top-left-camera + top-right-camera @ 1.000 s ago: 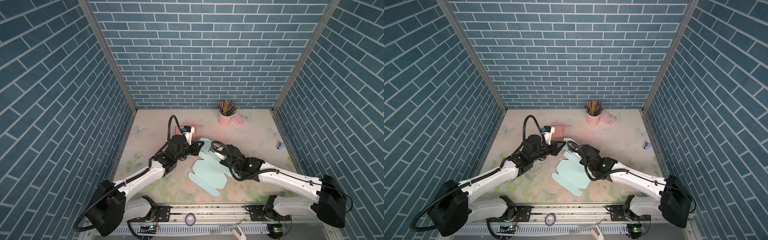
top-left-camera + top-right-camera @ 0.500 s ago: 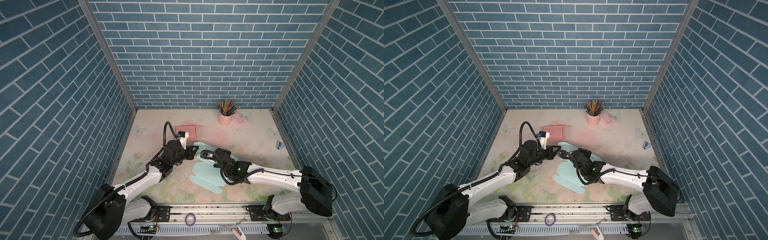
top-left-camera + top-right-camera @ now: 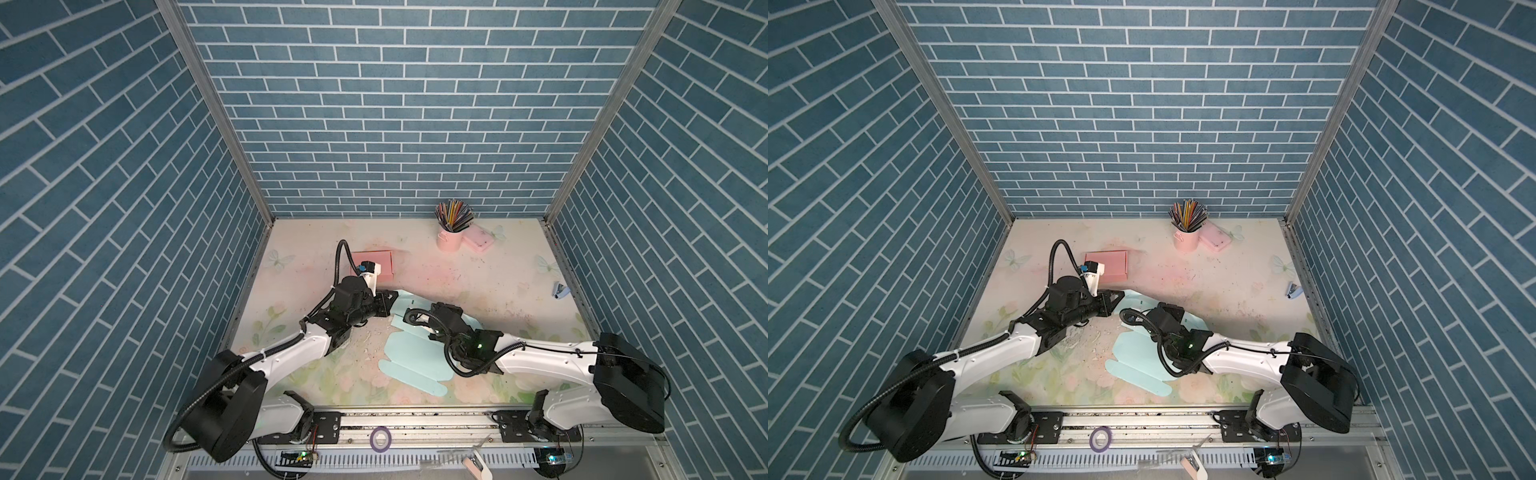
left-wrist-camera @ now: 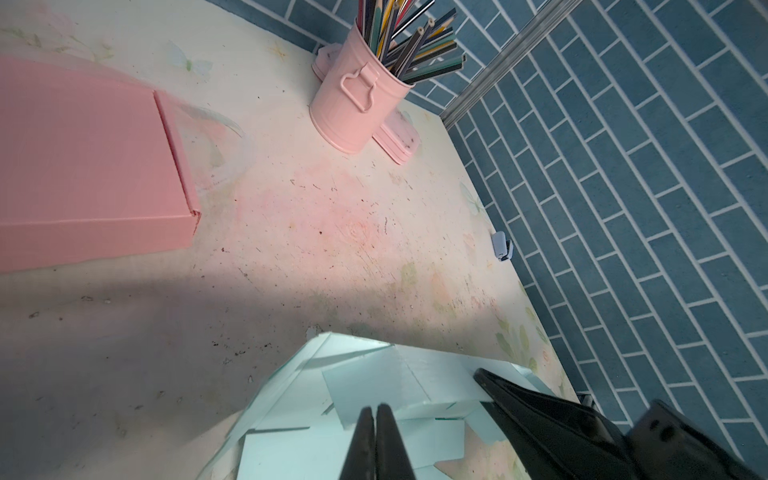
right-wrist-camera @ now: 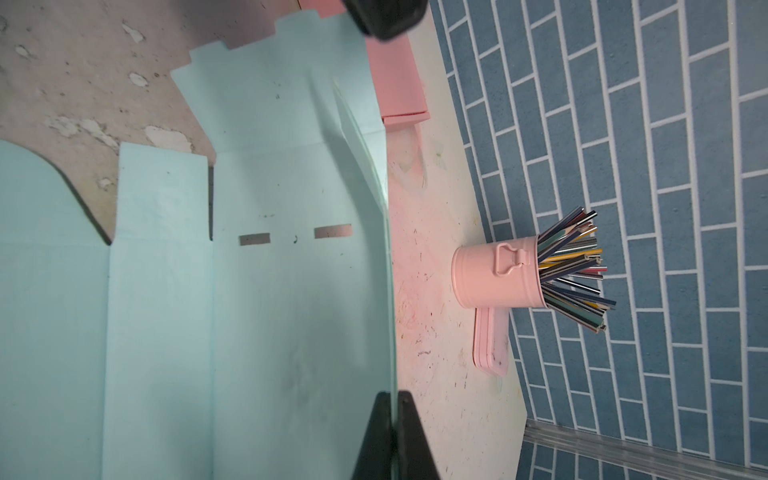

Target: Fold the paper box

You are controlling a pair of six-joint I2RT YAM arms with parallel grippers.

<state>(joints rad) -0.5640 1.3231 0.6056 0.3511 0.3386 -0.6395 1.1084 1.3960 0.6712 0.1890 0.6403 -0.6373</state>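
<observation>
The paper box [image 3: 415, 357] [image 3: 1138, 353] is a pale blue die-cut sheet that lies mostly flat at the table's middle. Its far panel stands up from the table. My right gripper [image 5: 392, 395] [image 3: 432, 309] is shut on that raised panel's edge, with the thin sheet [image 5: 249, 311] between its jaws. At the panel's far left end my left gripper [image 4: 372, 409] [image 3: 392, 297] [image 3: 1121, 294] is shut, its tips over the folded flaps [image 4: 365, 374]. Nothing shows between its jaws.
A closed pink box [image 3: 382, 264] [image 4: 83, 166] lies just behind the left gripper. A pink pencil cup [image 3: 449, 239] [image 5: 494, 270] and a flat pink case [image 3: 480, 241] stand at the back. A small blue stapler [image 3: 559, 289] lies by the right wall.
The right arm has swung lower and leftward, still gripping the panel. The sheet has shifted slightly toward the front. The left arm has moved lower.
</observation>
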